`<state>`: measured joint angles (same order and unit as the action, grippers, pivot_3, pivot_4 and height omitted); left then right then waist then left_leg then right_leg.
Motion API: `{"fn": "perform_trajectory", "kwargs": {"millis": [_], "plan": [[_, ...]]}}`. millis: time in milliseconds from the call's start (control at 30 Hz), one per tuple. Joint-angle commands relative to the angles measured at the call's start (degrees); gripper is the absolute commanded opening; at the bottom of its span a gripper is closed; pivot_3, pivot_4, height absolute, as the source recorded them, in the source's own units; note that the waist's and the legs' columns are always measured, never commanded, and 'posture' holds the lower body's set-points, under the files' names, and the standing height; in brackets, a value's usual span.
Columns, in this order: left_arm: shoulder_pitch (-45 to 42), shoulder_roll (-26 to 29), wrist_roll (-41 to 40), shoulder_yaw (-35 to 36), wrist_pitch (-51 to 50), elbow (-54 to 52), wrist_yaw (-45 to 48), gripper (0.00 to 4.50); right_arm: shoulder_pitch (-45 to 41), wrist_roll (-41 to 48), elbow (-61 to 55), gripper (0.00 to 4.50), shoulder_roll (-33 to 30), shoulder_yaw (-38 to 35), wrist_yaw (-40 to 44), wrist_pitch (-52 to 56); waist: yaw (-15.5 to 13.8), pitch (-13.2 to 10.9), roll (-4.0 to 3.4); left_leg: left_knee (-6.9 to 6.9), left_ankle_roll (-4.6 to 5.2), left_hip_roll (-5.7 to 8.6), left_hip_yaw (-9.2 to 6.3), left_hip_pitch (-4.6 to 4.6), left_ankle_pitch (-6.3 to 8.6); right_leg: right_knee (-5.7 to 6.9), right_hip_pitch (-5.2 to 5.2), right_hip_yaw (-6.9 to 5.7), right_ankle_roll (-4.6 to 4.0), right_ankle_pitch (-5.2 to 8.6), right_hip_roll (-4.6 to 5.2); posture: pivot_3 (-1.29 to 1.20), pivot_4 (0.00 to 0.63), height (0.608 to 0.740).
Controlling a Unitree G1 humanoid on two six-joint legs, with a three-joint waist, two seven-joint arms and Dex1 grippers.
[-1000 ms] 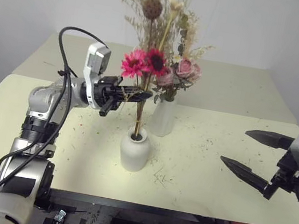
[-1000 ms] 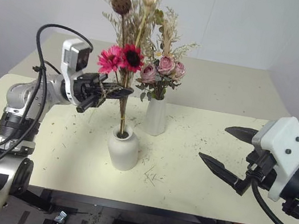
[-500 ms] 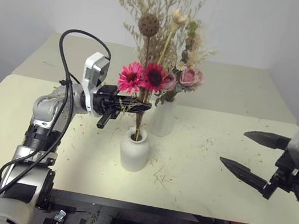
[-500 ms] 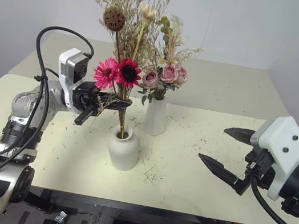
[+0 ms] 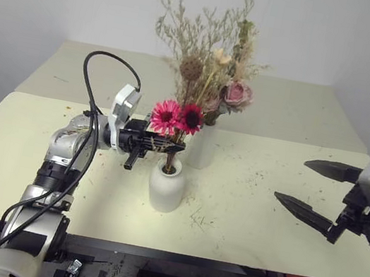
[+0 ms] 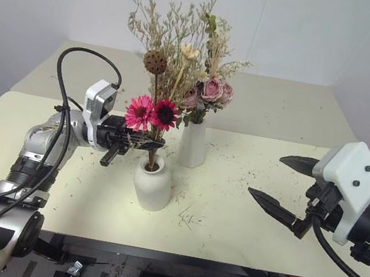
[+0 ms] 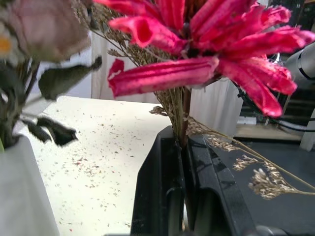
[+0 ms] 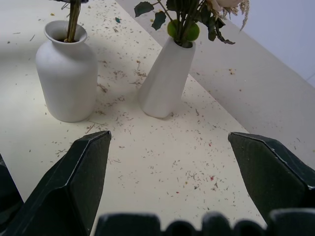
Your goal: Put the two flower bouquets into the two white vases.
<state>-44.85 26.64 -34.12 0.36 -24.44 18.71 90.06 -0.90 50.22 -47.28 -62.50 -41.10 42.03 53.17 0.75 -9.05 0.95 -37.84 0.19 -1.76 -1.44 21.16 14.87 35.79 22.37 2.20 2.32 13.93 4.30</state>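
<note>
1. The daisy bunch point(image 5: 176, 117) has its stems down in the round vase point(image 5: 166, 186), near the front middle of the worktop point(image 5: 243, 213). The magenta heads sit just above the vase mouth, with the brown sprigs rising behind.
2. The left claw point(image 5: 158, 145) comes in from the left, level, and its fingers point(image 7: 162, 196) lie close on either side of the stems just above the vase neck. The gap looks very narrow; I judge it pinching the stems, or only starting to let go.
3. The rose bunch point(image 5: 234, 93) stands in the tall vase point(image 5: 202, 144), just behind the round one and a little to its right. Nothing touches it.
4. The right claw point(image 5: 322, 195) hangs well apart over the right side of the worktop, fingers spread wide and holding nothing.
5. Progress, as I judge it: one bunch is fully placed, and the other has its stems in the vase but is still being lowered. What is left is for the left claw to finish lowering it, open and draw clear without dragging the stems or tipping the round vase.
6. Dry flower litter speckles the worktop around both vases.
</note>
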Motion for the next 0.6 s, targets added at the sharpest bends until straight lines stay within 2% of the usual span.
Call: {"fn": "perform_trajectory", "kwargs": {"millis": [33, 267, 600], "plan": [[0.2, 1.4, -0.7, 0.3, 0.7, -1.9, 2.0, 1.6, -0.6, -0.8, 0.2, 4.5, -1.1, -0.4, 0.1, -1.6, 0.0, 0.0, 0.0, 0.0, 0.0, 0.0, 0.0, 0.0, 0.0, 0.0, 0.0, 0.0, 0.0, 0.0, 0.0, 0.0, 0.15, 0.74], [2.1, 8.1, 3.6, -4.7, 5.6, -3.4, 2.4, 3.67, -1.1, -1.8, 1.0, 4.5, -1.4, 0.9, 0.6, -2.3, 0.1, 0.0, -0.01, 0.02, 0.01, -0.05, 0.01, -0.02, 0.01, 0.0, 0.0, 0.02, 0.0, 0.0, -0.03, 0.0, 0.15, 0.74], [3.8, 19.3, 5.6, 0.3, 6.2, -2.4, 1.9, 3.67, -1.7, -3.3, 2.2, 4.5, -1.6, 2.5, 1.4, -3.1, 0.1, 0.0, -0.01, 0.04, 0.08, -0.08, 0.02, 0.01, 0.05, -0.03, 0.05, 0.0, -0.01, 0.05, -0.03, 0.0, 0.15, 0.74]]}}
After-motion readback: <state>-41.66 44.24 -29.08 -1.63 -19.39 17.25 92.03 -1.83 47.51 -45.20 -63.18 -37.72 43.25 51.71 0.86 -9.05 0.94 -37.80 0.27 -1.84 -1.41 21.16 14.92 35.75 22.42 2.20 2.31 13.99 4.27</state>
